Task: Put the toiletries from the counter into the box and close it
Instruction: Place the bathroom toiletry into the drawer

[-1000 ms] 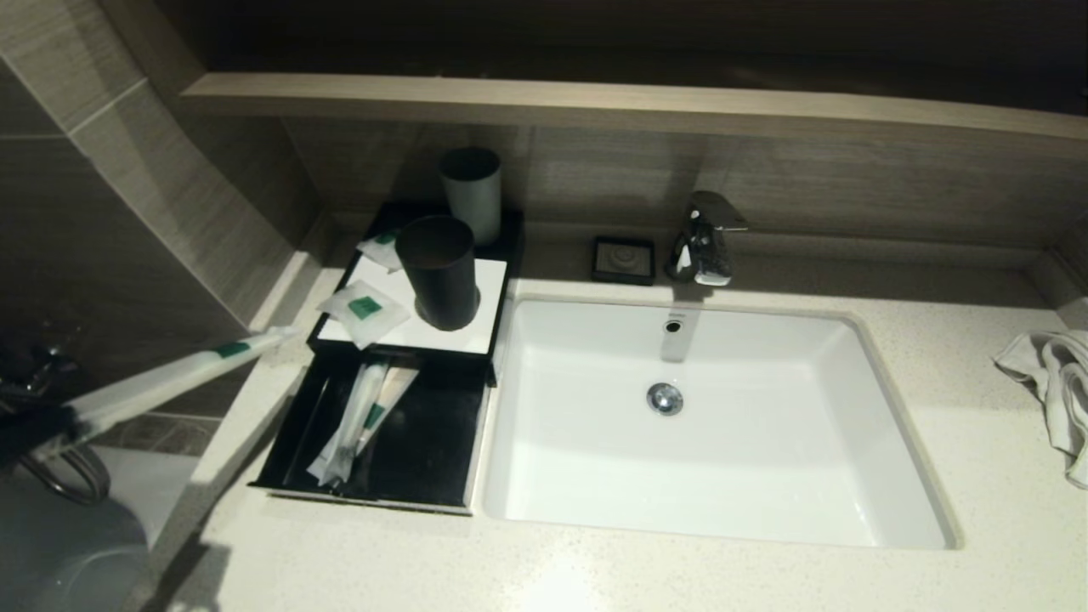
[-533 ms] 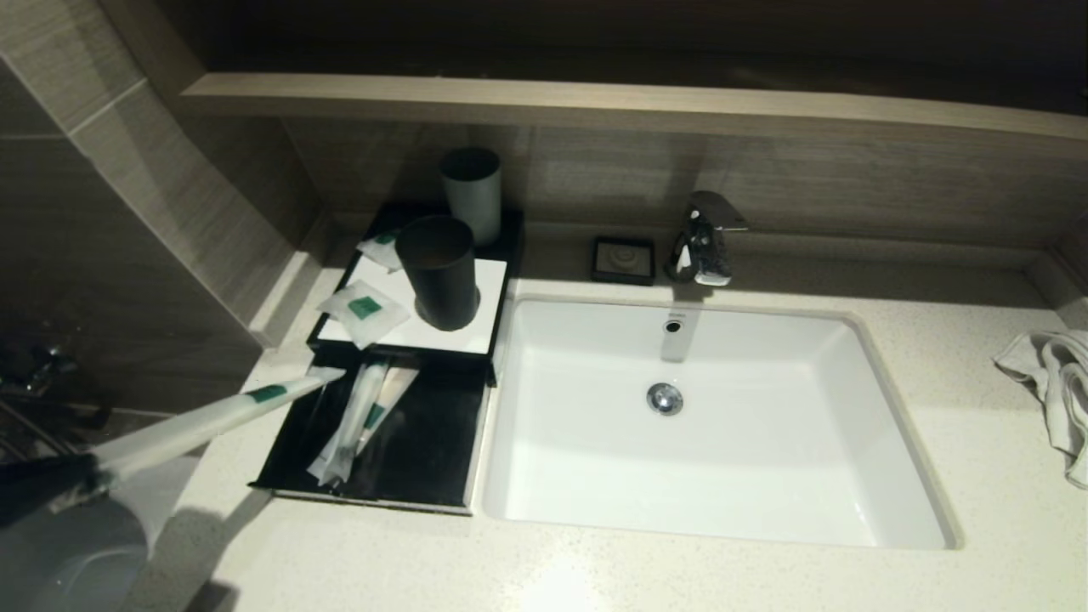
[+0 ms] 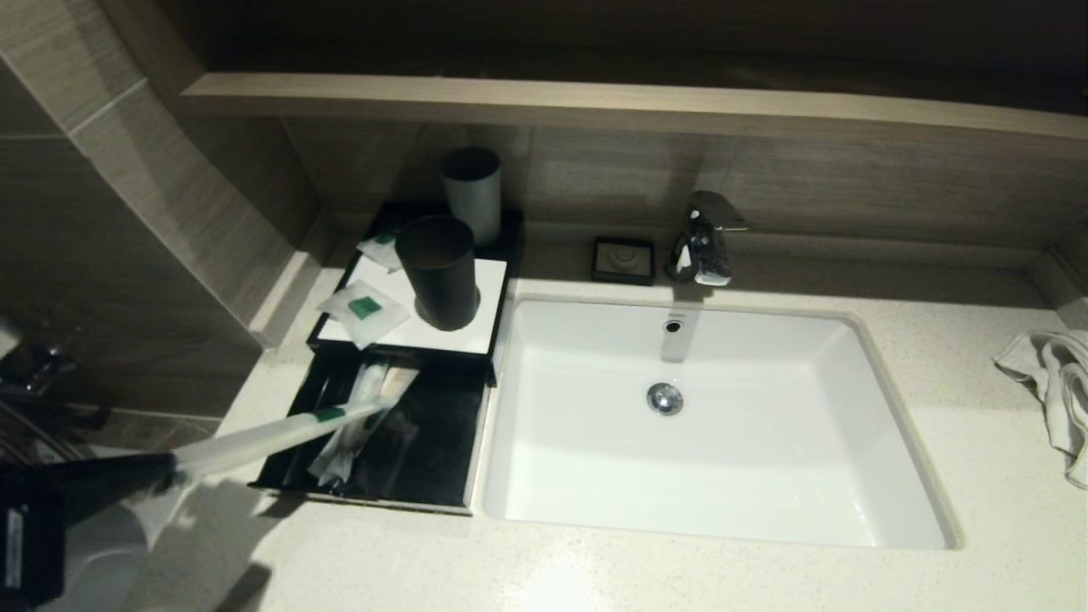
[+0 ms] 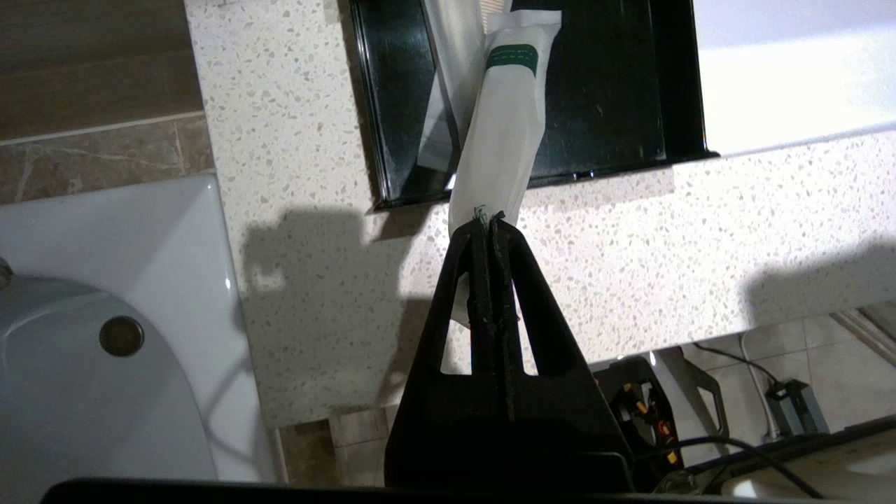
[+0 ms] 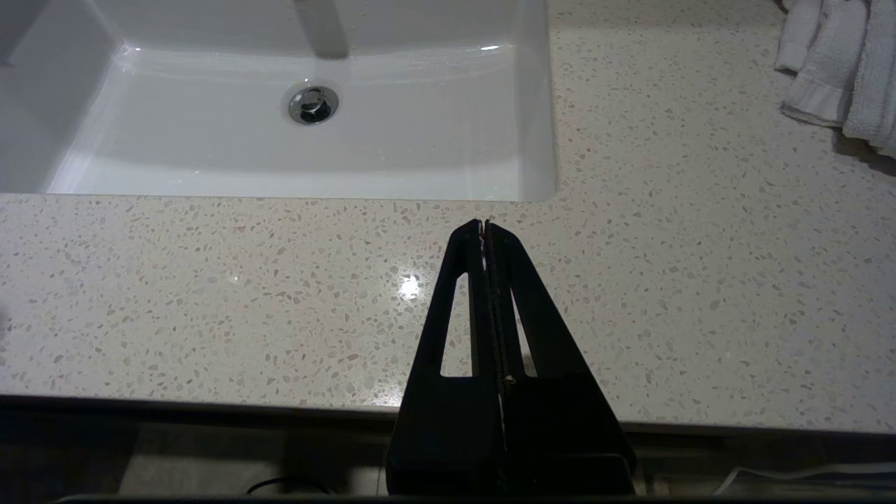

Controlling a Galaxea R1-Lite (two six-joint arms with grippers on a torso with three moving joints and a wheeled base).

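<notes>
One long sachet (image 3: 272,433) pinched by end in left gripper (image 4: 488,218), tip over drawer (image 3: 425,442). Release early, you drop it on counter (image 3: 595,569). Right gripper (image 5: 484,225) closed, empty.

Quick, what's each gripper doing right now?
Left gripper: closed on a long sachet over the open drawer.
Right gripper: closed, empty.
</notes>
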